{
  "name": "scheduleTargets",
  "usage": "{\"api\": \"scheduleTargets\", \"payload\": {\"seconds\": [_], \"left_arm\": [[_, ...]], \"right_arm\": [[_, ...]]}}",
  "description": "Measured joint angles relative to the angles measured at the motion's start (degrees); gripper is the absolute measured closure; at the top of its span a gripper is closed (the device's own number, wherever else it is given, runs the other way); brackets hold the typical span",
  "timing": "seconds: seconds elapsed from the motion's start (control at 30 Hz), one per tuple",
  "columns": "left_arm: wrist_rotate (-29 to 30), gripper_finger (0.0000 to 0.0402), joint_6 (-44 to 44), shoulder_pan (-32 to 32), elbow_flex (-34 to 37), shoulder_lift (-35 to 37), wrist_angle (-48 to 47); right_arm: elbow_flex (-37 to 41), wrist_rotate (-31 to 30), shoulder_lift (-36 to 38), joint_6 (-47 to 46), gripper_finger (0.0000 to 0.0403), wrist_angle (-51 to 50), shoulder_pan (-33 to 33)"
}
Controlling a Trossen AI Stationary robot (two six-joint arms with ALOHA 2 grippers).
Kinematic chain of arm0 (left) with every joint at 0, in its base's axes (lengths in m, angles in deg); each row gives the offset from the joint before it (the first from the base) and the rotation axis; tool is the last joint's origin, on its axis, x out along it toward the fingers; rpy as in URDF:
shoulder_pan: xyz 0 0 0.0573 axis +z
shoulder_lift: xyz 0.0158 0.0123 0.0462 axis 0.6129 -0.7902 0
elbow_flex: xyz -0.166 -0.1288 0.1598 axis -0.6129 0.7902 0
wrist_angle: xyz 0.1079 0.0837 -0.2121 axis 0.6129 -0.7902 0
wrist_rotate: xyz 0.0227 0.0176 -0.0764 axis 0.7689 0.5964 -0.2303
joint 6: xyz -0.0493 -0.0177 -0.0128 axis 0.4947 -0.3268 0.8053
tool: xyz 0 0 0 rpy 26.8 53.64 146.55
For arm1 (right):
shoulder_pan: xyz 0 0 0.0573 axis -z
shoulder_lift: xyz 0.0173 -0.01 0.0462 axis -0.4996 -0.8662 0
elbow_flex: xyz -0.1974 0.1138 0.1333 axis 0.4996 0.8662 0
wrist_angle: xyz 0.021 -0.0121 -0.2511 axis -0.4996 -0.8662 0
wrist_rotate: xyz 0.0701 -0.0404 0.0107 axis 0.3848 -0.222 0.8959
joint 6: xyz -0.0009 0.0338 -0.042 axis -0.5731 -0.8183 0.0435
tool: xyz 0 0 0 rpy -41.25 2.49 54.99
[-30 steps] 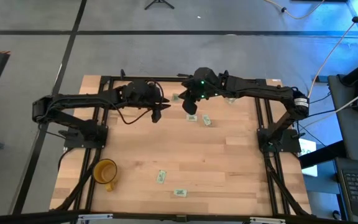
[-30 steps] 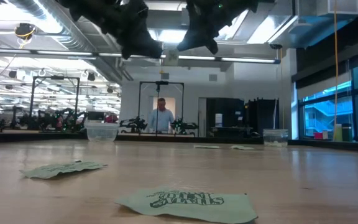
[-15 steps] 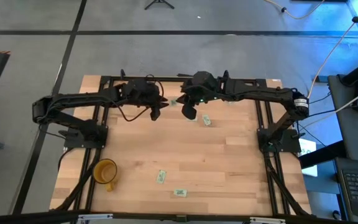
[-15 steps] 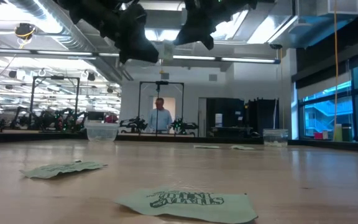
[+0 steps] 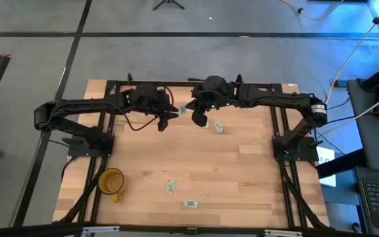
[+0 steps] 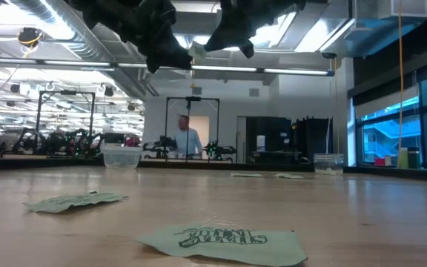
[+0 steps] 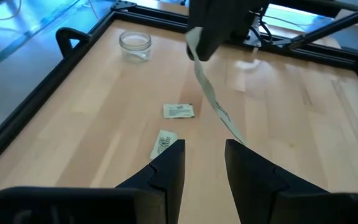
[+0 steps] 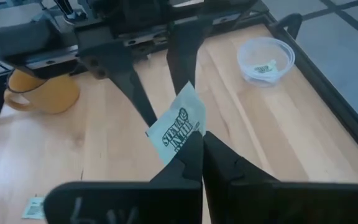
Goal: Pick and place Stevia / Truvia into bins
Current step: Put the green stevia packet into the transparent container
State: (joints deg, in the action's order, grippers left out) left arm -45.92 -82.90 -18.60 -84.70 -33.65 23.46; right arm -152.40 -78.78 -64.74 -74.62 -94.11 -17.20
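Right claw (image 8: 197,146): raised above the surface's far middle, fingers pressed together, pinching one Stevia sachet (image 8: 178,131) by a lower corner; the sachet stands on edge, tilted, its long axis slanting up away from the fingers. Left claw (image 7: 202,155): fingers spread, close by and facing the sachet, holding nothing. Wooden surface (image 5: 242,171): loose sachets (image 7: 178,111) lying flat; wider cloudy cup (image 8: 265,59) containing one sachet; narrower clear cup (image 7: 135,43); yellow-orange mug (image 5: 111,182) near the front left.
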Motion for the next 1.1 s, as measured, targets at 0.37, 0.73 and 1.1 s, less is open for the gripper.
{"api": "scheduleTargets", "payload": {"seconds": [0.37, 0.73, 1.1], "left_arm": [[0.0, 0.0292, -2.5, -0.5, 0.0, 0.0, 0.1], [-3.7, 0.0292, -4.5, -0.9, 0.0, 0.0, 2.7], [-3.3, 0.0292, -2.0, -1.9, 0.0, 0.0, 3.3]], "right_arm": [[0.0, 0.0, 0.0, -0.3, 0.0403, 1.6, -0.3], [0.0, -0.1, 0.0, -0.3, 0.0403, 1.9, -0.3], [0.0, -0.2, 0.0, -0.3, 0.0403, 1.9, -0.3]]}}
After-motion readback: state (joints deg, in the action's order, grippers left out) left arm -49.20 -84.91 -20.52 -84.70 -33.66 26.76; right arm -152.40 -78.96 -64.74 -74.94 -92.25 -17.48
